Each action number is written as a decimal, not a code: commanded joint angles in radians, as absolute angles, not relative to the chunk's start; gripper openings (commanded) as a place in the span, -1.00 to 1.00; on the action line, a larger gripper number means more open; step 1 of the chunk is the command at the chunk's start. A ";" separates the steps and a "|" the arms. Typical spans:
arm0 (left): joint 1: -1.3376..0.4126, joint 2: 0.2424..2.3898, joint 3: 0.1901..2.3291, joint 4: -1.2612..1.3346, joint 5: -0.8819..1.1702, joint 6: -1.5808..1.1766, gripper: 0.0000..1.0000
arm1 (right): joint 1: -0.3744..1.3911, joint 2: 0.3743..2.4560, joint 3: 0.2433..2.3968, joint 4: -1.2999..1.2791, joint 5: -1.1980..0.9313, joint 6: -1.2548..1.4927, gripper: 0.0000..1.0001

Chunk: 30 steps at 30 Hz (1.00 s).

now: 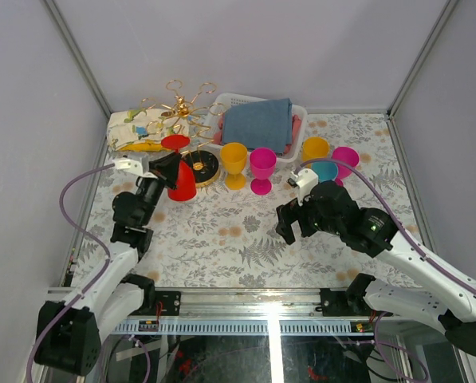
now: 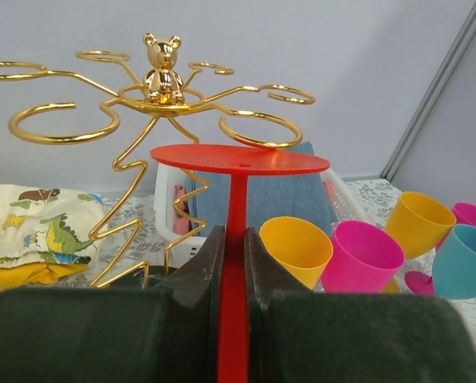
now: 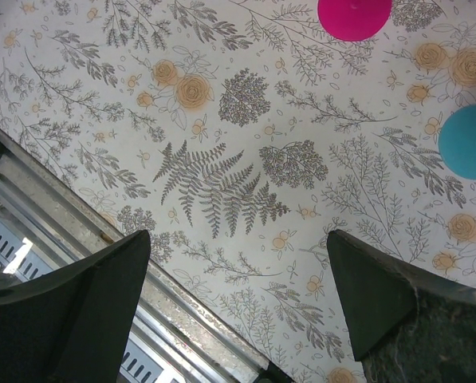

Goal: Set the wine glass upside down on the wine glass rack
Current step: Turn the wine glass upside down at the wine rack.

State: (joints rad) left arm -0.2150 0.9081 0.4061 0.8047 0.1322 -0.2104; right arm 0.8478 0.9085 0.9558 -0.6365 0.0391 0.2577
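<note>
A red wine glass (image 1: 181,183) hangs upside down, its flat foot (image 2: 239,158) uppermost. My left gripper (image 2: 234,249) is shut on its stem, with the bowl hidden below the fingers in the left wrist view. The gold wire wine glass rack (image 2: 154,100) stands just behind and left of the glass, and one loop arm (image 2: 261,132) lies a little above and behind the foot. From above, the rack (image 1: 180,106) rises behind the glass and its round dark base (image 1: 202,168) sits right beside the bowl. My right gripper (image 1: 289,225) hovers open over the bare tablecloth (image 3: 222,183), holding nothing.
A white basket (image 1: 231,100) with a blue cloth stands behind the rack. Yellow (image 1: 234,163), pink (image 1: 262,169), teal (image 1: 325,171), yellow (image 1: 315,148) and magenta (image 1: 346,159) glasses stand upright to the right. A patterned cloth bundle (image 1: 134,132) lies at the back left.
</note>
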 commanded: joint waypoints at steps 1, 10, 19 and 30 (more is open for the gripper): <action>-0.208 0.800 0.381 0.795 0.082 -0.215 -1.00 | 0.841 0.902 0.966 -0.594 0.020 0.252 0.99; -0.207 0.661 0.420 0.681 0.120 -0.200 -1.00 | 0.842 0.924 0.995 -0.606 0.006 0.258 0.99; -0.209 0.747 0.467 0.749 0.171 -0.207 -1.00 | 0.842 0.924 1.002 -0.607 -0.008 0.278 0.99; -0.208 0.916 0.502 0.867 0.212 -0.210 -1.00 | 0.842 0.915 1.001 -0.620 0.003 0.280 0.99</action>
State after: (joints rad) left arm -0.2150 0.8745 0.4496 0.7357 0.1848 -0.2104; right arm 0.8478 0.9302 0.9611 -0.6376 0.0067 0.2733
